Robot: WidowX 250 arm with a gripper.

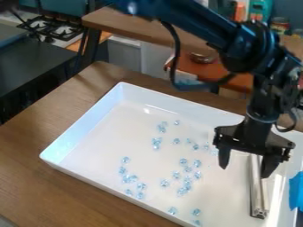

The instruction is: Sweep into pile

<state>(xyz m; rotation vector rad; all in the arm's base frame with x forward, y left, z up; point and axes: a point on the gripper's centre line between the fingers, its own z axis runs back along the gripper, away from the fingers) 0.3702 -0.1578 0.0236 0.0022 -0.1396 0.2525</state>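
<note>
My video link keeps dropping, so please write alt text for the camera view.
Black robot gripper, fingers spread, over a metal bar at the right of a white tray; small bluish pieces lie scattered across the tray's middle and near side, not in one pile. The tray sits on a wooden table.

Tray (89, 126): smooth glossy plastic by the look, soft highlights on its walls. Table (35, 186): wood grain, low sheen. Small pieces (183, 161) – clear, shiny, glass-like. Bar (256, 190): smooth bare metal, reflective. Gripper (245, 172) – matt plastic look; arm (177, 17) glossier.
</note>
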